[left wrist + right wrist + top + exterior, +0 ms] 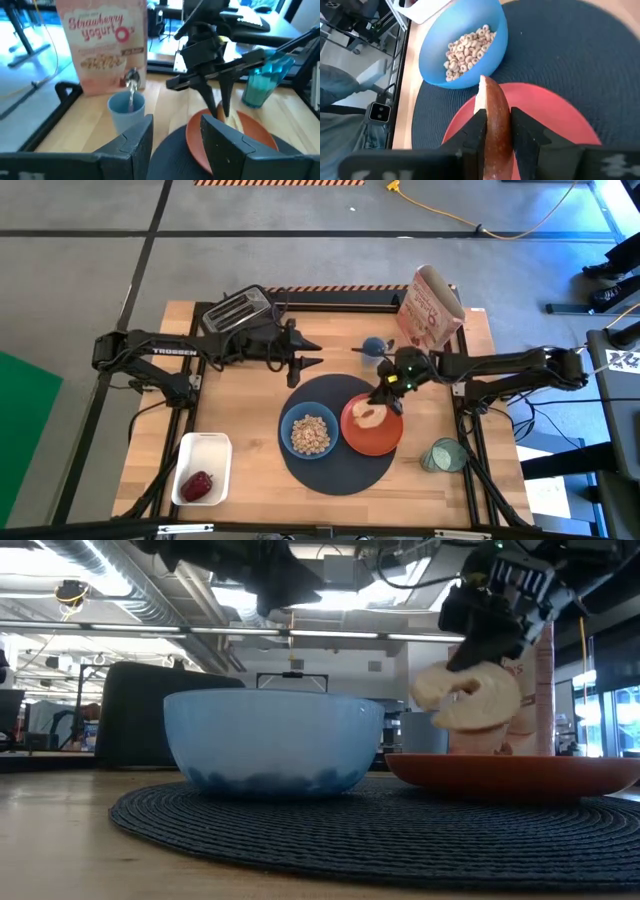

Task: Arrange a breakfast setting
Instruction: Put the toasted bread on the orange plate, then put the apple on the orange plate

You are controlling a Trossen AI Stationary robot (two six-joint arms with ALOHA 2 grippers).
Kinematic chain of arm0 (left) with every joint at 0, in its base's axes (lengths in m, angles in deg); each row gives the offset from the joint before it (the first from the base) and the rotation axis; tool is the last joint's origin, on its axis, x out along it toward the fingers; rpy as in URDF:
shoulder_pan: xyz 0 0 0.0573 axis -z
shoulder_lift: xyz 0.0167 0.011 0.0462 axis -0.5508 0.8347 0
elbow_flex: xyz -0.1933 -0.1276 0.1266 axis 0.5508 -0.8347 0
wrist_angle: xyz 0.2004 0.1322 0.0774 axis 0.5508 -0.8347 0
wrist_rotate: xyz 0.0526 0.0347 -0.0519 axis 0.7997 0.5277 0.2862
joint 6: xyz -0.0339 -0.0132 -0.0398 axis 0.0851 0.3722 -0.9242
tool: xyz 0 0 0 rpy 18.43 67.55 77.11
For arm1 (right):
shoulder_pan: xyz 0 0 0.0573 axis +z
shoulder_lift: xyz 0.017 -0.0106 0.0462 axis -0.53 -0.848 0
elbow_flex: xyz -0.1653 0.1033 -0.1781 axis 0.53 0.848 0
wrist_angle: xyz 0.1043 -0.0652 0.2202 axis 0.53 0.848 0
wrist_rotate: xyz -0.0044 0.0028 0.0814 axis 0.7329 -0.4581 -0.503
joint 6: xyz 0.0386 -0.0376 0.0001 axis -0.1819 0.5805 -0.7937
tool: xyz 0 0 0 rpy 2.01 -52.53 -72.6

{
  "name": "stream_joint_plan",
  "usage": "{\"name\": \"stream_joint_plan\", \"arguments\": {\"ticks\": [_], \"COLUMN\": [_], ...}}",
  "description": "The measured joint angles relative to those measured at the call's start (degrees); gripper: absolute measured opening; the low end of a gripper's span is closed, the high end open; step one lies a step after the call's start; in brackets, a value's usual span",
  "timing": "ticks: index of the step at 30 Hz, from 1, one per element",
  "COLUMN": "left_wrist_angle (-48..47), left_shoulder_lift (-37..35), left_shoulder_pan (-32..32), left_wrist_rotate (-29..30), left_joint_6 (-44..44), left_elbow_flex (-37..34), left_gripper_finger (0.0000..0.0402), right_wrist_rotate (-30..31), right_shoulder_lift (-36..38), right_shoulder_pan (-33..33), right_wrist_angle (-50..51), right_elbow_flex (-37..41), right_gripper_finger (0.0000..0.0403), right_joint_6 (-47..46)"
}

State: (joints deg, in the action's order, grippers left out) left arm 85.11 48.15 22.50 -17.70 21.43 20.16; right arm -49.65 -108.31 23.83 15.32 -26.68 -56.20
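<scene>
A round dark-navy placemat (335,470) lies on the wooden table. On it stand a light-blue bowl (309,433) of cereal and an orange-red plate (385,438). My right gripper (385,395) is shut on a bagel half (372,415) over the plate. My left gripper (305,360) is open and empty, just beyond the placemat's far edge. A metal spoon (131,82) stands in a small blue cup (373,348). A green-tinted glass (440,455) stands right of the placemat. A red fruit (197,485) lies in a white tray (205,448). My right gripper pinches the bagel half between its two fingers (475,132), across its thickness at the crust edge (496,117). The fingers slant down from the table's far right. The bagel half stands on edge, tilted, over the plate (510,772). I cannot tell whether it touches the plate.
A cereal box (430,308) stands at the far right, just right of the blue cup. A toaster (238,310) stands at the far left. The white tray sits at the near left corner. Bare wood shows left of the placemat.
</scene>
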Motion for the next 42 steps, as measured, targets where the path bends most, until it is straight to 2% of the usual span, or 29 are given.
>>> {"name": "stream_joint_plan", "arguments": {"ticks": [10,20,25,34,39,42], "left_wrist_angle": [0.9,0.8,0.8,-0.5,-5.4,-14.4], "left_shoulder_lift": [0.0,0.0,0.0,0.0,-0.1,-2.0], "left_shoulder_pan": [0.0,0.0,0.0,0.5,0.9,1.8], "left_wrist_rotate": [0.3,0.4,0.4,0.5,0.6,0.7], "left_joint_6": [-0.9,-0.8,-0.7,3.3,3.7,1.9], "left_elbow_flex": [-0.5,-0.5,-0.5,-0.5,-0.5,-0.5], "left_gripper_finger": [0.0158,0.0158,0.0158,0.0158,0.0158,0.0158], "right_wrist_rotate": [7.6,7.8,9.1,16.8,17.8,17.8], "right_shoulder_lift": [-6.9,-10.0,-10.0,-9.6,-6.6,-3.5], "right_shoulder_pan": [3.1,3.0,3.0,3.0,3.7,5.1], "right_wrist_angle": [-7.4,-10.0,-9.7,-9.9,-13.3,-14.4], "right_elbow_flex": [3.4,3.4,3.4,3.4,3.4,3.2], "right_gripper_finger": [0.0066,0.0075,0.0108,0.0205,0.0209,0.0199], "right_joint_6": [-3.0,-2.8,-2.6,0.7,2.2,4.9]}}
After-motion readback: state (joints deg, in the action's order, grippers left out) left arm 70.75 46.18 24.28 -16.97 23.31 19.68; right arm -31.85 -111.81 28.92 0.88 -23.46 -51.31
